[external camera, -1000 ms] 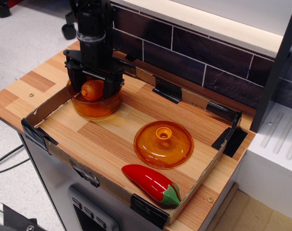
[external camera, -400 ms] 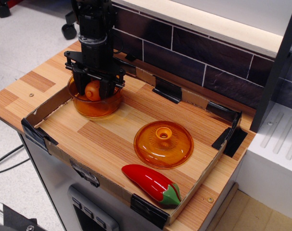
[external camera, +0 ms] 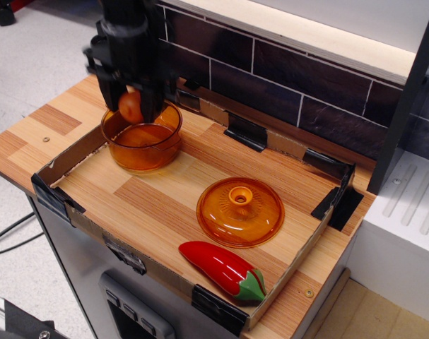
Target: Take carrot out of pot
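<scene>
The black gripper (external camera: 131, 107) hangs over the back left of the tray and is shut on the small orange carrot (external camera: 131, 107), holding it just above the rim of the amber translucent pot (external camera: 142, 145). The pot stands on the wooden tray floor at the back left and looks empty inside. The carrot's ends are partly hidden by the fingers.
The domed orange lid (external camera: 239, 210) with a centre knob lies in the tray's middle right. A glossy red chili pepper (external camera: 222, 270) with a green stem lies at the front. Low cardboard walls (external camera: 62, 164) with black clips ring the tray. A dark tiled wall runs behind.
The gripper closed on the carrot inside the pot and rose with it; the carrot now sits above the pot's rim instead of down in the pot.
</scene>
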`<state>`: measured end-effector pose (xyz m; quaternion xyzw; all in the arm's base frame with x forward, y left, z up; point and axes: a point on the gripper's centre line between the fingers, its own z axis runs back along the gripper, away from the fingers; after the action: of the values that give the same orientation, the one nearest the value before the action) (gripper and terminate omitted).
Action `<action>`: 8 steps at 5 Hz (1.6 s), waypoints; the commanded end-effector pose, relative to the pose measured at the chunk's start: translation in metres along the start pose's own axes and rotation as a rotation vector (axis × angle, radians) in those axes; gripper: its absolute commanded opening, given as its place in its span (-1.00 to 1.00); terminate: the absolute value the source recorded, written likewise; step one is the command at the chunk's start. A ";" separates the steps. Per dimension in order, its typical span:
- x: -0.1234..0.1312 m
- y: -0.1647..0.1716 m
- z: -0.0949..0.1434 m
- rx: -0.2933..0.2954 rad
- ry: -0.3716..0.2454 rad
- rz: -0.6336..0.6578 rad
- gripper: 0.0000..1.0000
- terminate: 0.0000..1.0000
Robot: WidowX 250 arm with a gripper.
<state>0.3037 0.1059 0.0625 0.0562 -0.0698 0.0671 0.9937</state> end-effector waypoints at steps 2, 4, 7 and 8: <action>-0.065 -0.028 0.034 -0.067 0.013 -0.188 -1.00 -1.00; -0.096 -0.049 -0.008 -0.064 0.129 -0.263 -1.00 -1.00; -0.101 -0.050 -0.032 -0.047 0.151 -0.242 1.00 -1.00; -0.099 -0.047 -0.023 -0.070 0.151 -0.235 1.00 -1.00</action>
<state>0.2117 0.0421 0.0078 0.0156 0.0364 -0.0467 0.9981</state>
